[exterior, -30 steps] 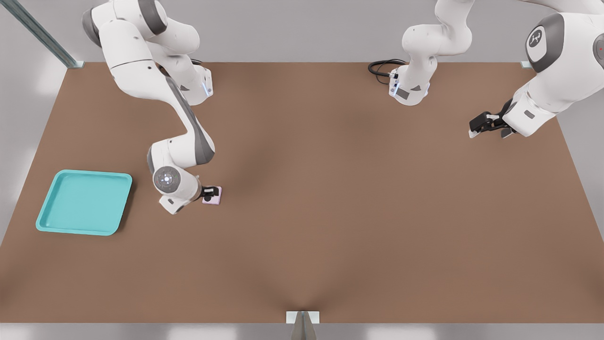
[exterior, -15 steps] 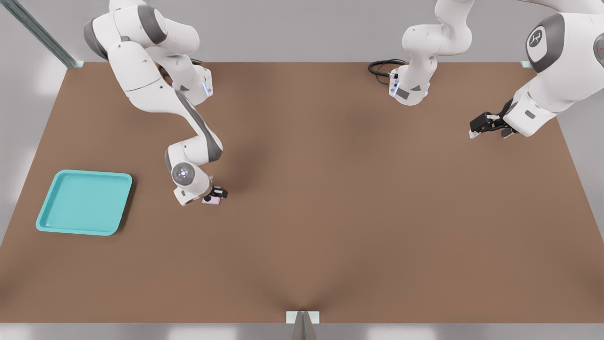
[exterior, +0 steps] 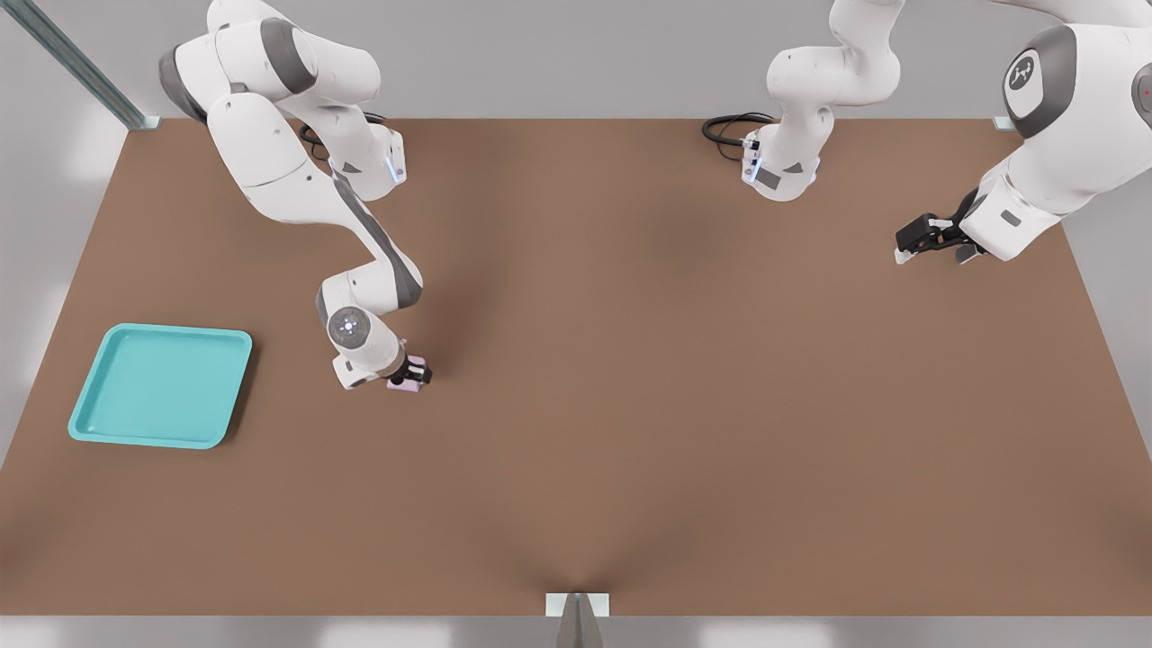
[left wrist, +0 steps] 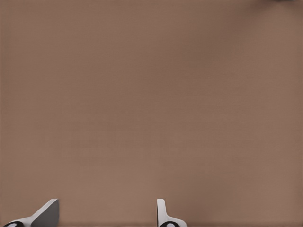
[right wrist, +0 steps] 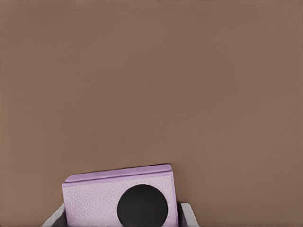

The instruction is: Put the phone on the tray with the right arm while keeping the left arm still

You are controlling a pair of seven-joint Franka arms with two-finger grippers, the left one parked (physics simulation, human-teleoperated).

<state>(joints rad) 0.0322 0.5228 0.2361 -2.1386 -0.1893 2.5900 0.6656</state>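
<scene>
Since the earlier frames the right arm (exterior: pixel 306 180) has shifted its wrist slightly and lowered onto the phone (exterior: pixel 402 384), which lies on the brown counter (exterior: pixel 630 405). Its tool (exterior: pixel 412 372) is clamped on the phone (right wrist: pixel 120 201), fingers (right wrist: pixel 187 213) against both sides, so lifting looks next. Well apart toward the front view's left, the turquoise tray (exterior: pixel 90 430) holds nothing.

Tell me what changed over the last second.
The right arm's wrist shifted slightly, still pointing down, and its pincer closed in on the phone. In the right wrist view the fingers now flank the phone; a grip isn't certain. The phone lies where it was, on the table. The tray hasn't moved.
</scene>
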